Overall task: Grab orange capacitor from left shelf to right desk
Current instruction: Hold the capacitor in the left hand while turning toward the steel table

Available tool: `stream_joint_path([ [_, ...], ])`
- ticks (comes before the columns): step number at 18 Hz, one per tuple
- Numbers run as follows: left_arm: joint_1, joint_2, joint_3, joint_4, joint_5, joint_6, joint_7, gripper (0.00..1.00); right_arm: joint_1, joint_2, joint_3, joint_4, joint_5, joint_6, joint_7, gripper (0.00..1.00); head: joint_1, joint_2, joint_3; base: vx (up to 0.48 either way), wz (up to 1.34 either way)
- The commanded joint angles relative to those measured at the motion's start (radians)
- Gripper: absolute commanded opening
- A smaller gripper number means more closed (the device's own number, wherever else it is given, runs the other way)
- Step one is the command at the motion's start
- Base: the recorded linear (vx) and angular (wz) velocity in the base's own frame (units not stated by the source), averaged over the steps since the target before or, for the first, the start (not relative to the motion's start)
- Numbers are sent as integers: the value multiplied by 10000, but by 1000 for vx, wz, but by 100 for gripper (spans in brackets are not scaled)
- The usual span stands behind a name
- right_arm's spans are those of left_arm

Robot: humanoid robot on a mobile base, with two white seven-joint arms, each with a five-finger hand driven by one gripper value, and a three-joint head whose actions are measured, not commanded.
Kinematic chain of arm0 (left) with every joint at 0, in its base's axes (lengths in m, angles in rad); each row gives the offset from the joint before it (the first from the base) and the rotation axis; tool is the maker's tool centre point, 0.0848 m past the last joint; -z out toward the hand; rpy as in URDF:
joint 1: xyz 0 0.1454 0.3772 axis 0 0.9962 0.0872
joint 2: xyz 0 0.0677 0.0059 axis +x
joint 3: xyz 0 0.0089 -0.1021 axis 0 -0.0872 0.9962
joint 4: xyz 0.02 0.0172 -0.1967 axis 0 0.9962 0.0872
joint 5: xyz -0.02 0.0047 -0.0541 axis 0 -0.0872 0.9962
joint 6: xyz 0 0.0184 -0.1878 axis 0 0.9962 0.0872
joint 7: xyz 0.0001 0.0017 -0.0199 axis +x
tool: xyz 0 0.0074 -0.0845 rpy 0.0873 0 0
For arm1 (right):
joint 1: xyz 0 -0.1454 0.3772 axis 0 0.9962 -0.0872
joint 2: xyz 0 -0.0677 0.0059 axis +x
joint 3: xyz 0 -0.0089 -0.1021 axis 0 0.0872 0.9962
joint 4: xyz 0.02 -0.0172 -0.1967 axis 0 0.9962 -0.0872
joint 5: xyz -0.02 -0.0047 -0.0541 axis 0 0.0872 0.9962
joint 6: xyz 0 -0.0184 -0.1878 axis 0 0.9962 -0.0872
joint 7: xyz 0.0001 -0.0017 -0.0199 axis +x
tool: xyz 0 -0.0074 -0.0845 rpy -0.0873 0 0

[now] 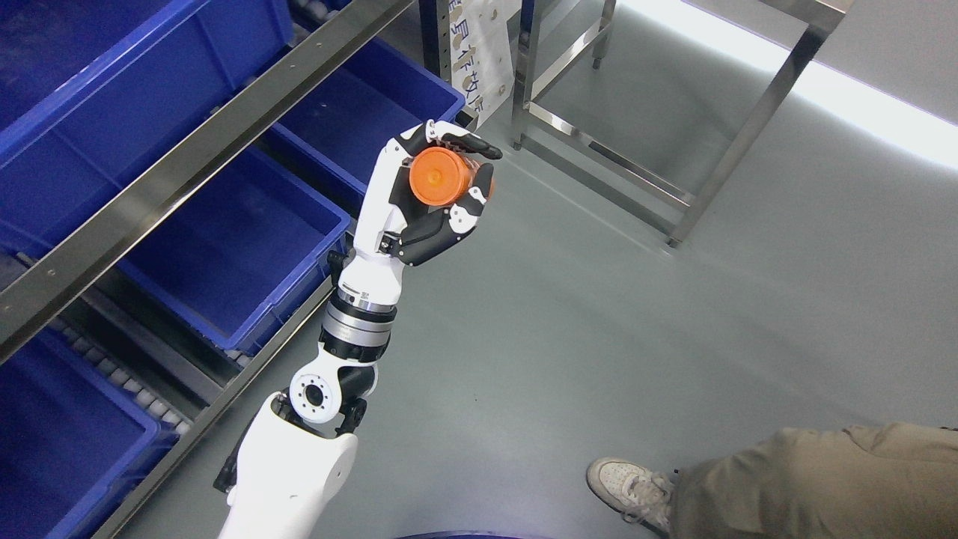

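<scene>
Far left is the shelf [187,161], a metal rack with angled steel rails and little rollers showing along the lower tracks. I count four blue bins on it: a big one at the top left corner [45,45], one further back toward the middle [359,112], one in the middle row [239,239], and one at the bottom left [60,442]. As far as I can see into them, they look bare inside, though the top one is cut off by the frame.

Moving right, the left arm comes up from the bottom edge, white shell with a silver wrist ring and black joints. The left hand [434,195] is raised just off the edge of the shelf, over the grey floor, and it's wrapped around one orange capacitor [440,177]. It's a stubby orange cylinder with its round flat end facing the camera, with the black fingertips [479,146] curled over the top and the thumb pressing up from underneath. So it's held in the air, clear of the bins.

Behind the hand there's a white sign [479,60] with printed characters hanging off a post.

Further right stands a steel table frame [688,202]; only its legs and crossbars show, top cut off.

Bottom right, one person's leg in khaki trousers [808,479] and one white sneaker [629,490] on the floor.
</scene>
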Motion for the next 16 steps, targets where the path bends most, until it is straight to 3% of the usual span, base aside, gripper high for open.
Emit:
stream_joint_path([
  [1,-109,164,-496,134,-3,42,3,3,199,-175,-169,-175,31,-3,7,100,0,0,0,144,-253],
  [16,-401,164,-1279,762,-3,42,3,3,199,-175,-169,-175,31,-3,7,100,0,0,0,230,-137],
])
